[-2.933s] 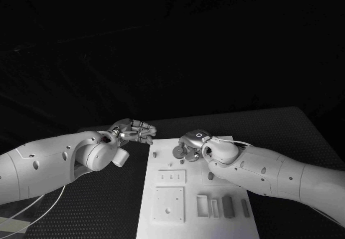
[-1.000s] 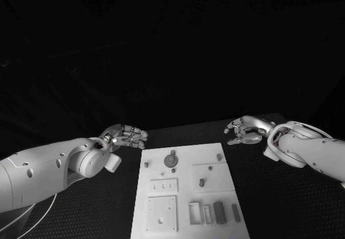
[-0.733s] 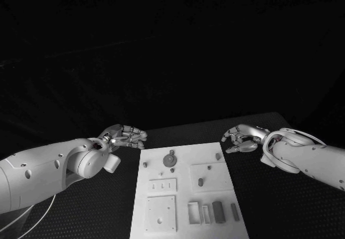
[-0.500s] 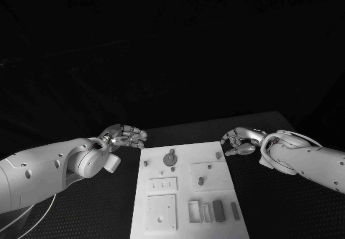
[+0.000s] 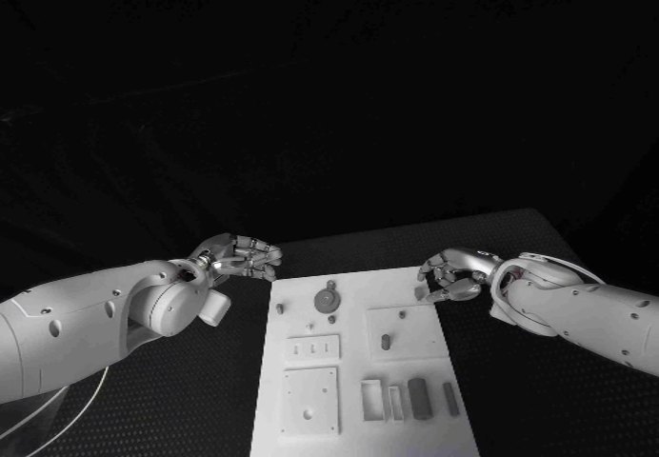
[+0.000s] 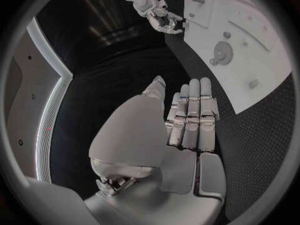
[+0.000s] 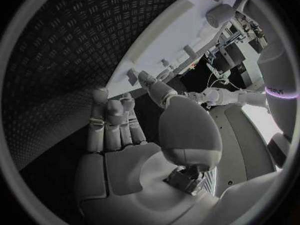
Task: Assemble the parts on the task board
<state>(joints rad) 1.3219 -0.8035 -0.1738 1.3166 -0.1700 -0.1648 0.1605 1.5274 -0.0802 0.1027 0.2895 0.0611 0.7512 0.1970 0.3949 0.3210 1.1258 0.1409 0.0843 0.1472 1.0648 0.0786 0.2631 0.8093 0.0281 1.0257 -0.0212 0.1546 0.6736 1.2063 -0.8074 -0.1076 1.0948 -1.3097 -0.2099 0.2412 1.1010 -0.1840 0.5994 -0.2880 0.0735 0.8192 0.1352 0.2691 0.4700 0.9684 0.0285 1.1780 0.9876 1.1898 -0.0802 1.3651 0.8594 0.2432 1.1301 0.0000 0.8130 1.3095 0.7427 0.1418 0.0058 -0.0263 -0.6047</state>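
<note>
Both robot hands point(image 5: 241, 257) point(image 5: 453, 274) curled, empty

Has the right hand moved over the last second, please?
Yes. The right hand has come in from off the task board towards its far right corner, where it now hovers.

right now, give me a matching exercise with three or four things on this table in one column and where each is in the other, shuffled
Things:
1. left robot hand
2. right robot hand
3. round disc part
4. dark upright block

Places:
A. near end of the task board, among the slots
B. off the board's far left corner
C. far end of the board, left of middle
D. at the board's far right corner

Pairs: 1-B, 2-D, 3-C, 4-A
</note>
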